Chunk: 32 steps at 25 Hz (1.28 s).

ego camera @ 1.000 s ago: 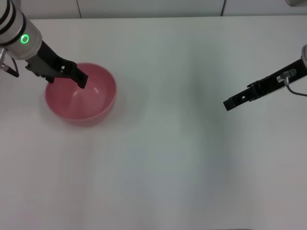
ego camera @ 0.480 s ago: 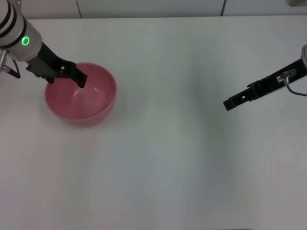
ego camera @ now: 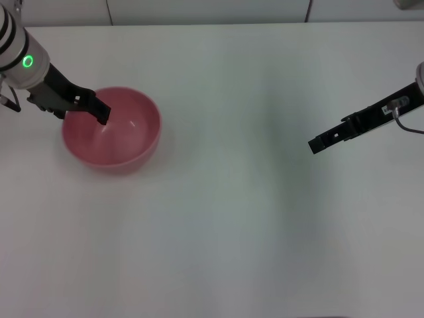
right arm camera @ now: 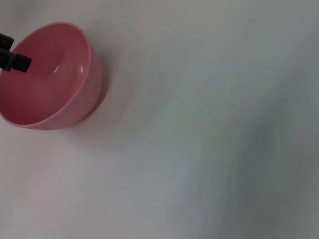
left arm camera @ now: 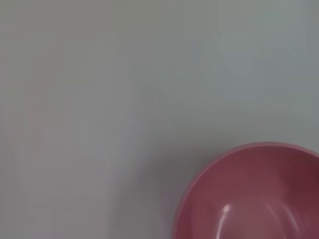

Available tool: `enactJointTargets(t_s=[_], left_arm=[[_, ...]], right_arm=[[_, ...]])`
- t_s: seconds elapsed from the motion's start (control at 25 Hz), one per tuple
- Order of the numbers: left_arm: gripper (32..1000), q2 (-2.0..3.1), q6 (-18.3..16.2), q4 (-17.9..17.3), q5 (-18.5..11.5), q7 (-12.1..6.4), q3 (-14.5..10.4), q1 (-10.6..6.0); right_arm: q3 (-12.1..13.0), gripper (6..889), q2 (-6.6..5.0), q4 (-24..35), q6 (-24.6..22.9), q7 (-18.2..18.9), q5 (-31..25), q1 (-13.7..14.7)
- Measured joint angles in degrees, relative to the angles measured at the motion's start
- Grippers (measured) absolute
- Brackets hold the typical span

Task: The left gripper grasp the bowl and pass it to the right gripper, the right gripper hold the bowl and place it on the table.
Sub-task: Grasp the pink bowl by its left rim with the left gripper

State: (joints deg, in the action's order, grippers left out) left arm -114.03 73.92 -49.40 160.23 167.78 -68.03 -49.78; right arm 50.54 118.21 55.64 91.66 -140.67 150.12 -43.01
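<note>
Bowl [ego camera: 112, 130] sits on tabletop [ego camera: 218, 218], left hand [ego camera: 99, 112] reaching over its near-left rim w/ tip inside, gripper open; right hand [ego camera: 317, 144] well apart, opposite side.

1. The head view looks steeply down from above and takes in the widest span of the white desk [ego camera: 218, 218], with the left hand [ego camera: 103, 114] at one side and the right hand [ego camera: 318, 143] at the other.
2. The left wrist view sits close over the desk [left arm camera: 99, 99], catching only part of the pink bowl [left arm camera: 254, 194].
3. The right wrist view looks across the desk [right arm camera: 209, 149] from farther off, showing most of the bowl [right arm camera: 47, 74].
4. All three views share the bowl [ego camera: 112, 129] and the desk around it.
</note>
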Motion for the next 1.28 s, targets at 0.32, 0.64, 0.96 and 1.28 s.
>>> enactJointTargets(t_s=[0.32, 0.64, 0.96, 1.28], left_arm=[[879, 0.47, -1.1, 0.6, 0.6, 0.07, 0.0, -0.05], [880, 1.09, -3.2, 3.8, 1.3, 0.11, 0.0, -0.63], [880, 1.2, -5.0, 6.0, 1.3, 0.09, 0.0, -0.63], [879, 1.08, -7.5, 8.7, 1.3, -0.14, 0.0, -0.58]], right_arm=[[0.0, 876, 0.0, -0.1, -0.1, 0.0, 0.0, -0.1], [0.0, 876, 0.0, -0.1, -0.1, 0.0, 0.0, -0.2], [0.0, 876, 0.0, -0.1, -0.1, 0.0, 0.0, -0.2], [0.0, 876, 0.06, 0.0, -0.1, 0.0, 0.0, -0.2]])
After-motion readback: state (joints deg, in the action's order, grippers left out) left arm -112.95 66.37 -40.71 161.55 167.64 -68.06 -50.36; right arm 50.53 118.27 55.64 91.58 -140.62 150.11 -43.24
